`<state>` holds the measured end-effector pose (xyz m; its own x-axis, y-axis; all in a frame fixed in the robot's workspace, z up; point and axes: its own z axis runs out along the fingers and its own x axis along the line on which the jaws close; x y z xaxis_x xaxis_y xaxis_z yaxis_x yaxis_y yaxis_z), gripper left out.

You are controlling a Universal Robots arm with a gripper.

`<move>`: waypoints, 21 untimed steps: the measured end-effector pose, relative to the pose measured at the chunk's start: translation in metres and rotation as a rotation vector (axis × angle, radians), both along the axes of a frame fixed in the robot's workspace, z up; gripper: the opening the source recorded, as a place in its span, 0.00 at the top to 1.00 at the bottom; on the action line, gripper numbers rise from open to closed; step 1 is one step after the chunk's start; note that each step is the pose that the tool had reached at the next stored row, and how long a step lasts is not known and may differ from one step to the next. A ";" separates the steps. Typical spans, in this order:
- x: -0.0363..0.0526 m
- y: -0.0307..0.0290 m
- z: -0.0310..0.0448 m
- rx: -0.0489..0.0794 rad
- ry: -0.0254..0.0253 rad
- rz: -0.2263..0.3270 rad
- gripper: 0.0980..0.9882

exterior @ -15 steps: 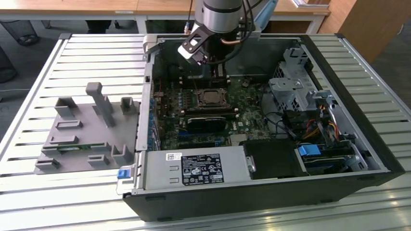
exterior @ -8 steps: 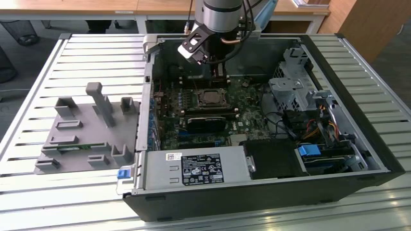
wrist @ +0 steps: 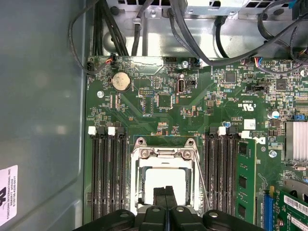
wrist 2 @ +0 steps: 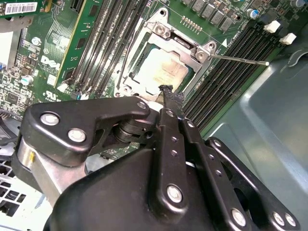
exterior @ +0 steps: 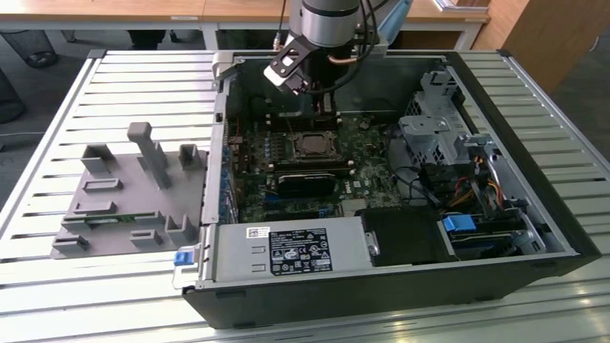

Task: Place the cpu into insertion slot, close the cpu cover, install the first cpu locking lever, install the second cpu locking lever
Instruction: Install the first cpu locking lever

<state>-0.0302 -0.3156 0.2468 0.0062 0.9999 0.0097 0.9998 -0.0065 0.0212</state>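
**Claw and cpu socket, three views.** In both wrist views the claw (wrist: pixel 165 191) is drawn narrow. Its fingertips (wrist 2: pixel 165 91) are pressed together, and nothing is seen between them. Directly below the tips the cpu (wrist: pixel 163 179) is seated in the insertion slot (exterior: pixel 313 146). Its pale metal face is framed by the cut-out of the cpu cover (wrist: pixel 163 153), which is laid flat over it. To one side of the claw a thin wire locking lever (wrist 2: pixel 239 59) is angled away from the socket corner, over the memory slots (wrist: pixel 108 173). In the exterior view the claw is held inside the open computer case (exterior: pixel 381 293). A grey fixture (exterior: pixel 133 200) is set well apart from it on the slatted table (exterior: pixel 96 300).
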 end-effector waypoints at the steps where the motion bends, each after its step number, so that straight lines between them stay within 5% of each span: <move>1: 0.0000 0.0000 0.0002 0.000 0.0000 0.000 0.99; 21: 0.0000 0.0000 0.0114 0.000 0.0000 0.000 0.99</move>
